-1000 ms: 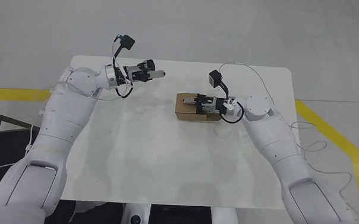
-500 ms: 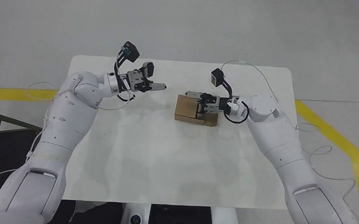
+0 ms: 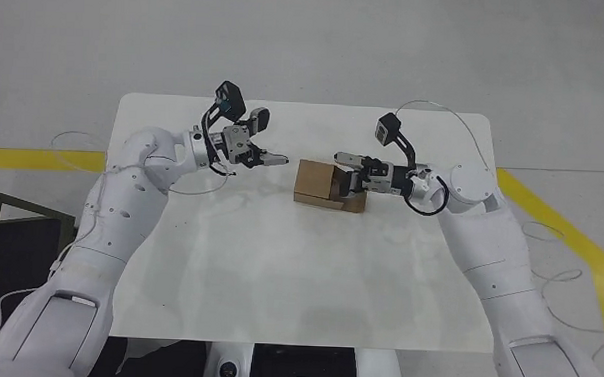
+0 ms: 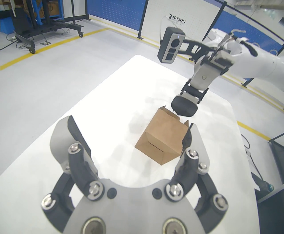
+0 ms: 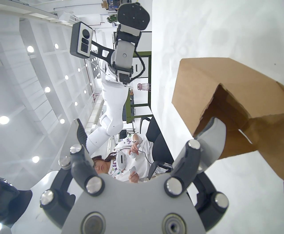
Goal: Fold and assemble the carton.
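Observation:
A brown carton (image 3: 317,180) lies on its side near the middle of the white table (image 3: 279,288), its open end with loose flaps towards my right arm. My right gripper (image 3: 343,161) is open at that end. In the right wrist view one finger (image 5: 213,133) overlaps the opening of the carton (image 5: 221,84) while the other stands free. My left gripper (image 3: 275,160) hovers open a short way off the closed end. The left wrist view has the carton (image 4: 162,139) just beyond my left gripper (image 4: 131,133), untouched, and the right gripper's dark pad (image 4: 184,107) at the carton's far top edge.
The table's far edge (image 3: 305,103) runs close behind both grippers. A thin cable (image 3: 440,118) loops above the far right corner. Bare tabletop stretches in front of the carton towards the near edge.
My left gripper has swung right and down towards the carton's closed end. My right arm has drawn back to the right, so its gripper is now at the carton's open end rather than over it.

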